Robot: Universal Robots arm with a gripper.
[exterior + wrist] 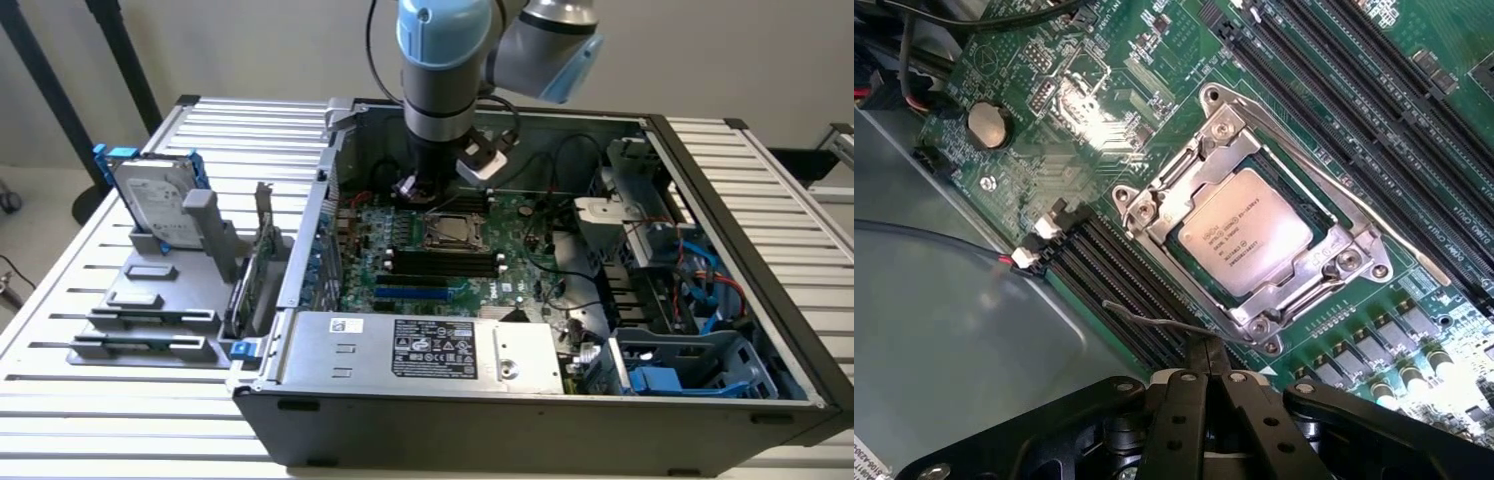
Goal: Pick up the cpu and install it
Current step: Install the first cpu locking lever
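Note:
The cpu (1245,231) lies flat in its socket on the green motherboard, silver top up, with the metal socket frame (1341,262) around its edges. In the exterior view the cpu (451,230) is near the middle of the board. My gripper (1206,358) is shut, its black fingers pressed together just beside the socket's corner. A thin wire lever (1154,316) runs up to the fingertips; I cannot tell whether they touch it. The gripper (416,192) hangs inside the case, toward the exterior view's left of the socket.
The open computer case (534,405) has a power supply (427,350) at the front and cables and drive cages (681,365) at the exterior view's right. Black memory slots (1124,285) flank the socket. A hard drive (154,205) in a blue bracket stands on a grey rack outside.

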